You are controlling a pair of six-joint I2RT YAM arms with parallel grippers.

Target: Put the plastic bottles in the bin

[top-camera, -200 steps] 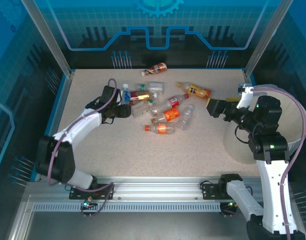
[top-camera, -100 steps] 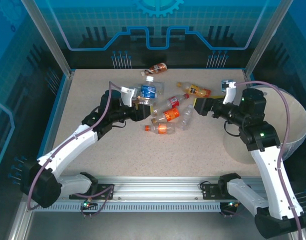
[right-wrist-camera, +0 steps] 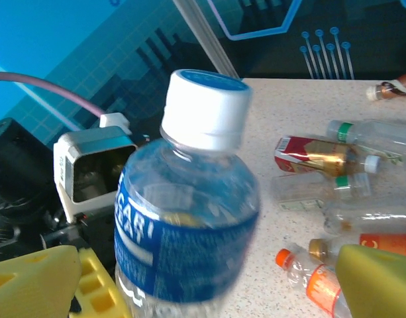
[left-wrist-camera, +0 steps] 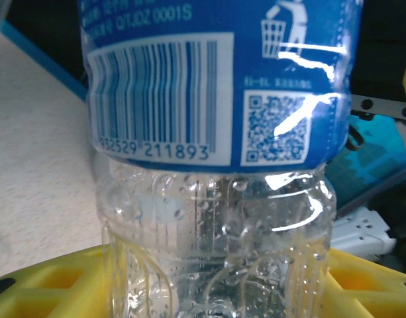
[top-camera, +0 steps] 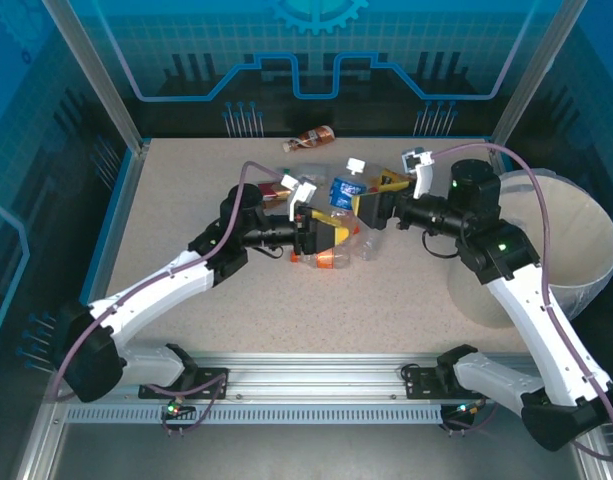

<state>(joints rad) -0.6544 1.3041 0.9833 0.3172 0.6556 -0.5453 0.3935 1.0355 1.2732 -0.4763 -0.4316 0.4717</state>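
The bin (top-camera: 586, 240) sits at four o'clock on the table (top-camera: 176, 190); at centre my left gripper (top-camera: 326, 222) pinches the blue-labelled bottle (top-camera: 343, 190) upright. My right gripper (top-camera: 371, 207), spread around it, should close squarely on its middle before the left releases.

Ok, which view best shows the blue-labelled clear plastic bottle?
Right wrist: the blue-labelled clear plastic bottle shows white cap, shoulder and label together. Left wrist gives its barcode and lower body, very close. Top external has it small and distant.
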